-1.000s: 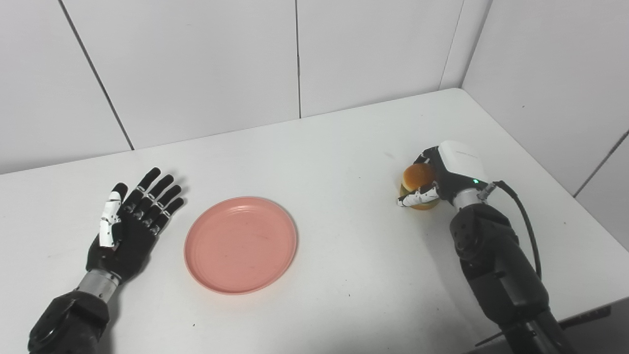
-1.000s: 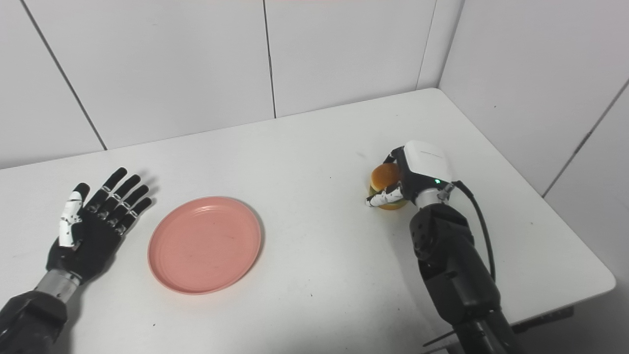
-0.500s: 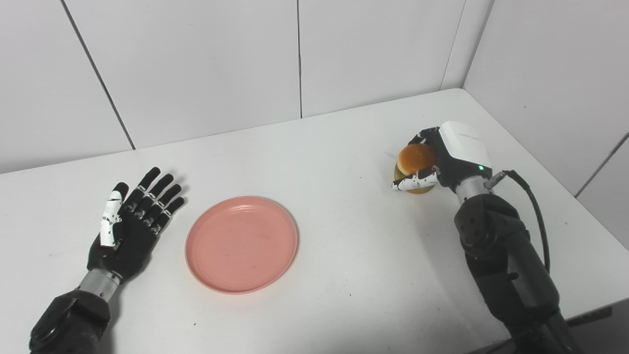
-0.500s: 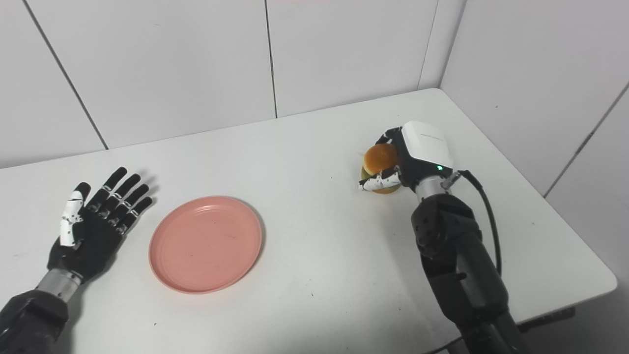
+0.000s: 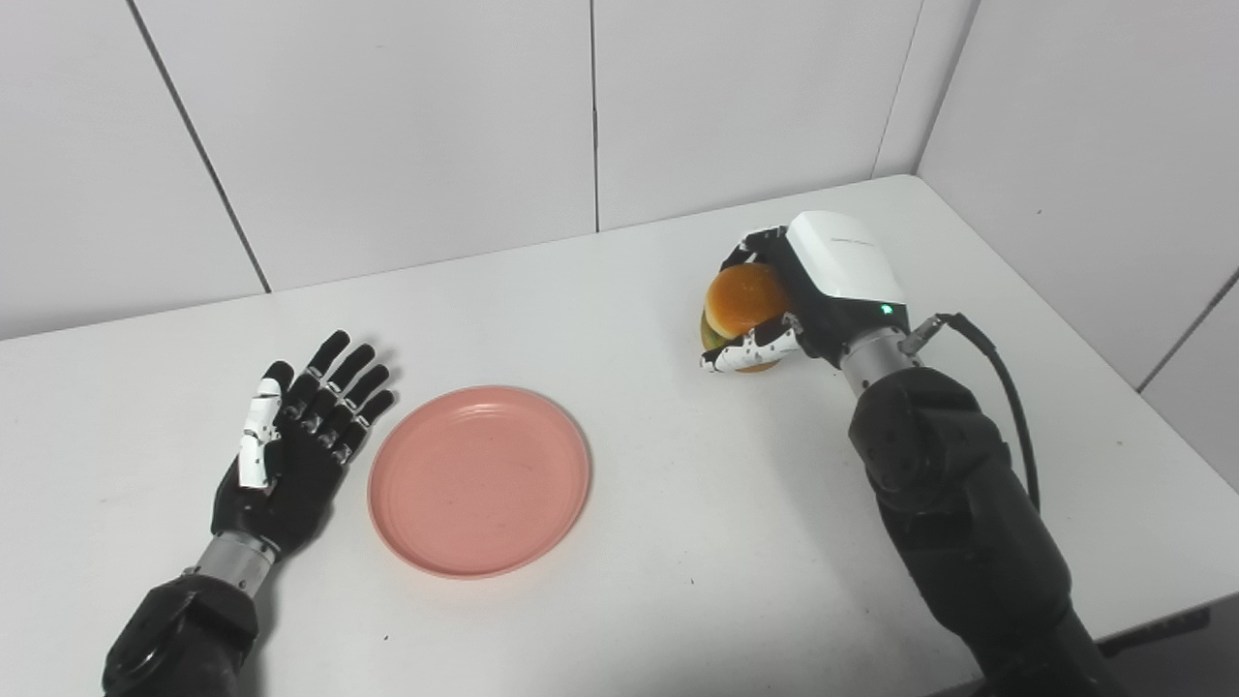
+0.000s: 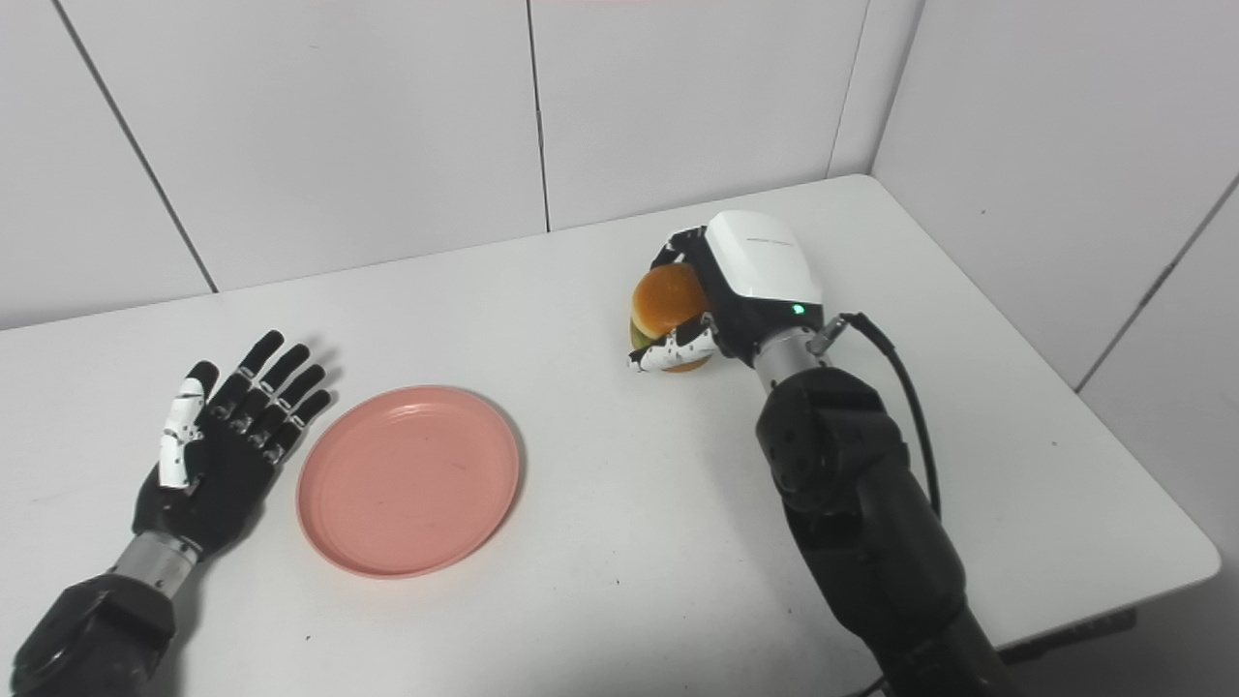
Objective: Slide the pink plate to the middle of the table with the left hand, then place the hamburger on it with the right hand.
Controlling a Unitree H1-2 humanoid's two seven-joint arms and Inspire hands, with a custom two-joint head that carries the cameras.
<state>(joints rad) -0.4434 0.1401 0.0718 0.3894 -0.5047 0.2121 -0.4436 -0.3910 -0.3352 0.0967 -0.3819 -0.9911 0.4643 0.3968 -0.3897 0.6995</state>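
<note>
Right hand (image 5: 808, 310): fingers and thumb wrapped around the hamburger (image 5: 740, 305), thumb across its lower front, fingers curled over the far side; it appears lifted clear of the table (image 5: 678, 503), though the gap under the bun is hard to judge from above.

Hamburger: held at about 2 o'clock from the pink plate (image 5: 479, 481), well apart from it, tilted a little with the bun top facing away from the plate.

Pink plate: flat on the table, empty, sitting somewhat toward the 9 o'clock side of the tabletop's middle.

Left hand (image 5: 290, 455): spread flat, palm up, holding nothing, just beside the plate's rim at 9 o'clock; whether its fingertips touch the rim I cannot tell.

Step in hand: likely the carry of the hamburger toward the plate, with release not yet done.

Risk 1: the hold is on the round sides of a layered item; a loose or uneven squeeze could let the layers slip apart or the whole thing drop short of the plate.

Risk 2: a tilted release could leave it on its side or rolling off the shallow rim.

Risk 3: a low approach from 2 o'clock could catch the rim and push the plate into the left hand.
</note>
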